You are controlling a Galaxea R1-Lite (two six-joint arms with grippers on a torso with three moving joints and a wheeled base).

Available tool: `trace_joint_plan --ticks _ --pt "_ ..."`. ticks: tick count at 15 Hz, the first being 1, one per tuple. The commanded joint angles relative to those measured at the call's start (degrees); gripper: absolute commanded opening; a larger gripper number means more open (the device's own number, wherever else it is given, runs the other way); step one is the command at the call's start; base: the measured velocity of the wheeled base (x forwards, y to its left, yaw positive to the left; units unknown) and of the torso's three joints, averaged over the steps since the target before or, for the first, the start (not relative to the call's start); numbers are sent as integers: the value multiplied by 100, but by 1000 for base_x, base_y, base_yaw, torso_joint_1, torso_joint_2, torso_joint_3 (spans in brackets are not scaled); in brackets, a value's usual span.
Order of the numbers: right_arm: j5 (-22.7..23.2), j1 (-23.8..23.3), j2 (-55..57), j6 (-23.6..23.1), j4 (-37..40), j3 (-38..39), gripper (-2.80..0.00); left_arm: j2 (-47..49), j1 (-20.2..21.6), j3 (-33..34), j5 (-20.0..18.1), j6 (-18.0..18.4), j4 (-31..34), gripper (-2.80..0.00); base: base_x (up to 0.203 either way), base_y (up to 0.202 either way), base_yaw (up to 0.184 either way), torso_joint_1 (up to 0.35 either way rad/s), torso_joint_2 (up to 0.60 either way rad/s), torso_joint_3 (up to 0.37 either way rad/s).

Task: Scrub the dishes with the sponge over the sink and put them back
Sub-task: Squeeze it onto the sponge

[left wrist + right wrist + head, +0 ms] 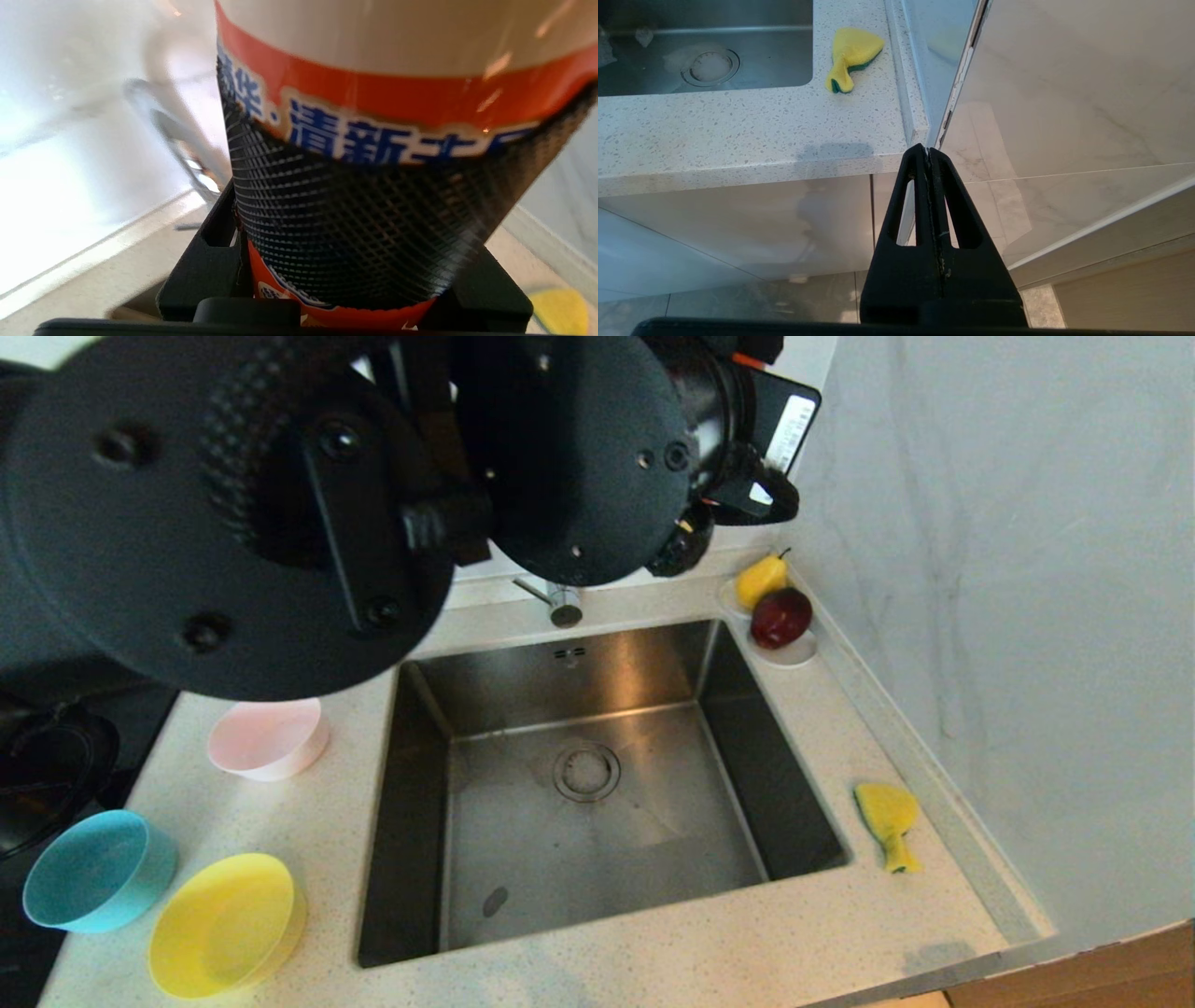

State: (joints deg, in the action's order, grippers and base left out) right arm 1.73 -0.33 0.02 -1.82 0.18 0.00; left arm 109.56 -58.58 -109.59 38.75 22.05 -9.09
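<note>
A yellow pear (761, 579) and a dark red apple (780, 617) are sitting together on a little white saucer (792, 654) in the back corner of the speckled surface (653, 952), right by the grey marbled wall (1008, 569).

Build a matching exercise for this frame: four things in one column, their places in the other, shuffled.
Things:
1. pale pink plastic bowl
2. yellow foam sponge
3. orange-labelled white bottle
4. dark red apple

Places:
A. on the white saucer at the far right corner of the steel sink
B. clamped in the left gripper
C. on the counter left of the sink
D. on the counter right of the sink

Pairs: 1-C, 2-D, 3-B, 4-A
</note>
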Motion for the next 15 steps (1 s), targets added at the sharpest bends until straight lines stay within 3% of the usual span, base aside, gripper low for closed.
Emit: trace_joint_plan --ticks 1,15 --pt "3 -2 -2 -3 -1 8 -280 328 -107 -1 134 26 -22 -280 0 0 0 0 0 0" --pt "-6 -2 -2 -3 -1 0 -280 1463 -550 210 361 238 -237 -280 0 0 0 0 0 0"
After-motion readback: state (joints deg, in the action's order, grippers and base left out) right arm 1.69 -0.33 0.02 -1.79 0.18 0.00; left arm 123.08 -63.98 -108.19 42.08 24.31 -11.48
